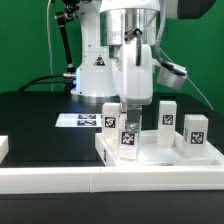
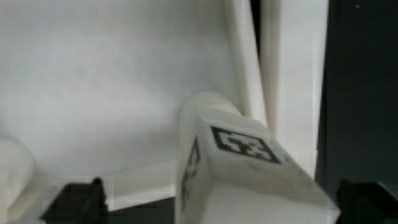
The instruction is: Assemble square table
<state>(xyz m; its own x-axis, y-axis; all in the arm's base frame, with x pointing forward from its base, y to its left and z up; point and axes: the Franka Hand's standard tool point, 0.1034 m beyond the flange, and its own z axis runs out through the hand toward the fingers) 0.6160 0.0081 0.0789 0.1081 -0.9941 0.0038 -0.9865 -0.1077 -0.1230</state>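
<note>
A: Where is the white plastic square tabletop with raised rim [image 1: 160,152]?
B: On the black worktop [image 1: 40,115], near the front, against the long white border rail [image 1: 110,182]. Small white tagged block legs [image 1: 129,136] stand on it.
A: And the tool [image 1: 131,106]?
B: Above one middle leg, fingers [image 2: 71,196] spread wide, holding nothing.

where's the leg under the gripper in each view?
Exterior view: leg stands upright on the tabletop, directly below the gripper.
Wrist view: leg fills the foreground between the two dark fingertips.
Shared landmark: the black-white tag on the leg.
</note>
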